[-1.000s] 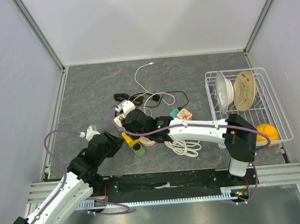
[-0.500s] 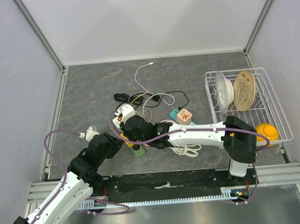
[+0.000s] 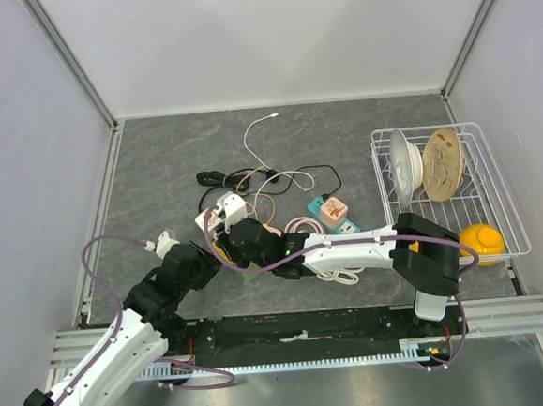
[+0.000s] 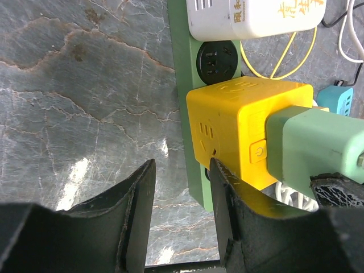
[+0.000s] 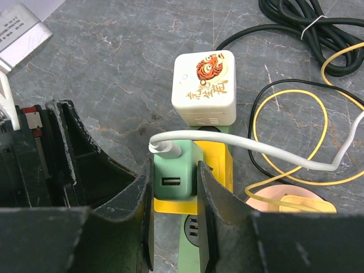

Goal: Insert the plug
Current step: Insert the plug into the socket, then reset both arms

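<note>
A green power strip [image 4: 181,85] lies on the grey table. It carries a white tiger cube charger [image 5: 205,88] and a yellow cube adapter [image 4: 233,131]. My right gripper [image 5: 174,176] is shut on a green USB charger plug [image 5: 173,165] with a white cable [image 5: 256,151]. The plug sits against the yellow adapter [image 5: 219,162]. My left gripper [image 4: 182,210] is open and empty at the strip's near end, its right finger [image 4: 227,205] against the strip and adapter. In the top view the right gripper [image 3: 246,241] covers the strip, beside the left gripper [image 3: 205,260].
A wire dish rack [image 3: 500,241] with plates and a yellow bowl [image 3: 481,238] stands at the right. Tangled cables [image 3: 260,180] lie behind the strip. Pink and teal chargers [image 3: 331,210] and a coiled white cable [image 3: 338,271] lie under the right arm.
My right gripper has barely moved, still holding the green plug, now over the yellow adapter. The strip and white cube shifted slightly nearer. The left arm has barely moved.
</note>
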`<state>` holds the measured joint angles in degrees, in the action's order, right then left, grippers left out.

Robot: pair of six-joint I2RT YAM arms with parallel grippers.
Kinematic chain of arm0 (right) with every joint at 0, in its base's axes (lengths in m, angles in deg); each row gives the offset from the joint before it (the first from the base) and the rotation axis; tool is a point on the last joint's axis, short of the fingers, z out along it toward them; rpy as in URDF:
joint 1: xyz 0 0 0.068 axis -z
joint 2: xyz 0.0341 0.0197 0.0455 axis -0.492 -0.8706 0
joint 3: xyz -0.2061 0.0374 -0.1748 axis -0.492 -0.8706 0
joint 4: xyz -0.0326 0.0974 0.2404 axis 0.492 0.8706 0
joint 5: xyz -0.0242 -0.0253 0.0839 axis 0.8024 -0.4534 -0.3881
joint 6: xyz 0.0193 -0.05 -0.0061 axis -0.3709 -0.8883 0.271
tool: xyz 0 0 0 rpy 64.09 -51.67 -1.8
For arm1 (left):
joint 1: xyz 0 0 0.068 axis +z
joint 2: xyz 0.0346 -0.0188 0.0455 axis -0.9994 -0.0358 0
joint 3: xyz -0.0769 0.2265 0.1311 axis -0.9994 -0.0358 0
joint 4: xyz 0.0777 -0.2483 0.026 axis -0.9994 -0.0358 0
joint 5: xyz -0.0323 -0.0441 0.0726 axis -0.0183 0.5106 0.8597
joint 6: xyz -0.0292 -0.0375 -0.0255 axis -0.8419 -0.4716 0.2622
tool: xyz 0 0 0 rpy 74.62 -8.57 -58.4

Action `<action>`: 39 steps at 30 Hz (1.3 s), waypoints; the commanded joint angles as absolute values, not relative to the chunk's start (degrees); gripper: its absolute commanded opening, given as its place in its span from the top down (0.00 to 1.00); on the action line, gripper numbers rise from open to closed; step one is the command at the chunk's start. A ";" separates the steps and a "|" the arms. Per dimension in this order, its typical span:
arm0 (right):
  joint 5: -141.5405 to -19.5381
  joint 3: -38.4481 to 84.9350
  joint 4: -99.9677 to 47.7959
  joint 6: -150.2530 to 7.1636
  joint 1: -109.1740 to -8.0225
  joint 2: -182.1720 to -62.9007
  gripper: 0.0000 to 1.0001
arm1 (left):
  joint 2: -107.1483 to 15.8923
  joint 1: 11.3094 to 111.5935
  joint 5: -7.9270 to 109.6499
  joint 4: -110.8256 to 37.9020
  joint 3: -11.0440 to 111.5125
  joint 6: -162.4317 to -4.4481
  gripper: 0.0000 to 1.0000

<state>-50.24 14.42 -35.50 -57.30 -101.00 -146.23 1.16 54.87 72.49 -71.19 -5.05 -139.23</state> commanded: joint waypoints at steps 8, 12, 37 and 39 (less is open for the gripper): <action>-64.64 5.34 -2.60 -52.96 -102.34 -152.56 0.91 | 1.30 54.73 75.99 -65.19 2.40 -133.57 0.41; -61.83 10.18 -2.60 -54.97 -99.26 -147.46 0.57 | 1.48 54.73 78.89 -67.39 6.27 -129.44 0.34; -54.98 22.05 -2.16 -56.65 -61.74 -110.55 0.02 | 1.04 54.73 97.27 -64.50 40.28 -76.02 0.02; -52.96 22.58 -2.51 -57.70 -58.31 -108.27 0.02 | 2.26 54.73 97.44 -62.65 43.01 -73.80 0.01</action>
